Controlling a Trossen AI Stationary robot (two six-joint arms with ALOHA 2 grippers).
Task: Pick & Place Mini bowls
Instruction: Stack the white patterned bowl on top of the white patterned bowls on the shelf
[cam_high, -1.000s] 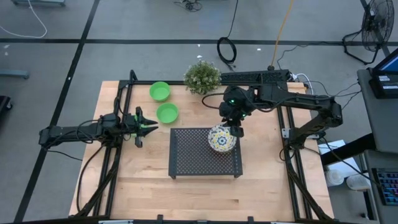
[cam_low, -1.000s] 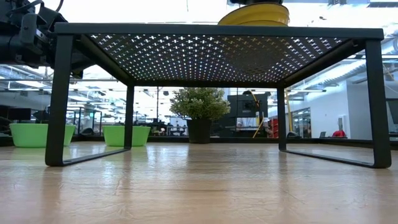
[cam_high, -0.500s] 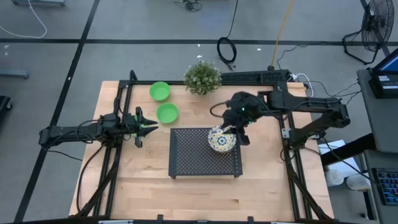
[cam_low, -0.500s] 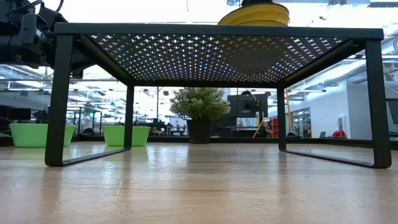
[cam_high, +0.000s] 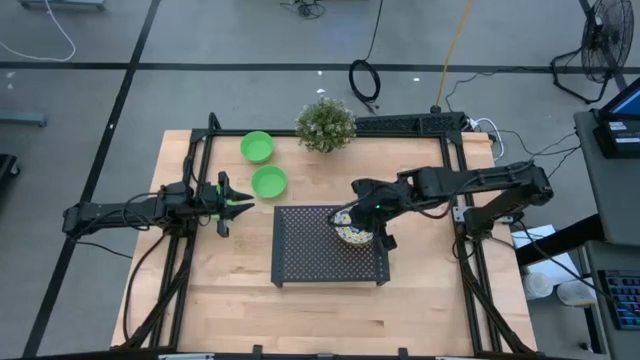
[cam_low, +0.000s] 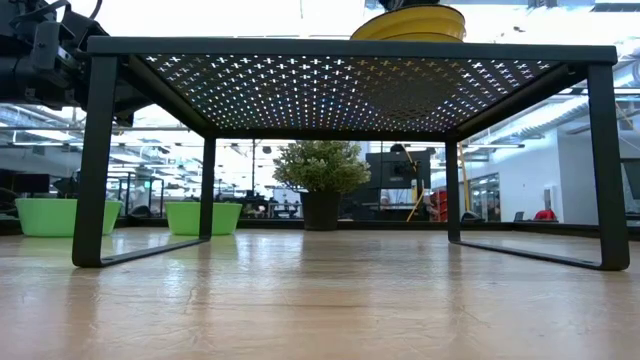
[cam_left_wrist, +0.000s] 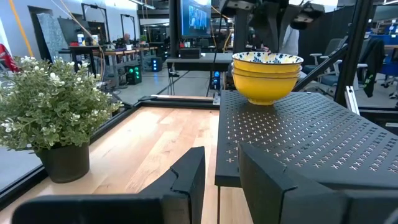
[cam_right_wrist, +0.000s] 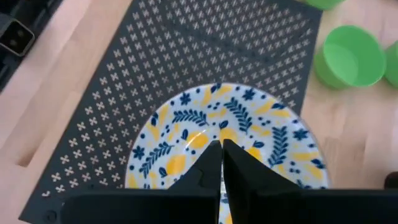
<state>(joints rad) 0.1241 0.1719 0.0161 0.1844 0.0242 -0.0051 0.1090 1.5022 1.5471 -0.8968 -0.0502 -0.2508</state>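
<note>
My right end effector (cam_right_wrist: 221, 163): fingers pressed together, holding nothing, poised directly over the patterned bowls (cam_right_wrist: 225, 138).

Patterned bowls: stacked, white inside with blue leaves and yellow blots, yellow outside; standing on the black perforated rack (cam_high: 318, 252), near its far right corner, close to the rack's right edge.

Green bowls (cam_high: 269, 181) (cam_high: 257, 146): three, plain bright plastic, on the worktop (cam_high: 230, 300) beyond the rack's left corner, well apart from the stack.

Potted plant (cam_high: 325, 124): at the worktop's far edge.

My left end effector (cam_high: 236, 201): spread, empty, above the nearest green bowl.
</note>
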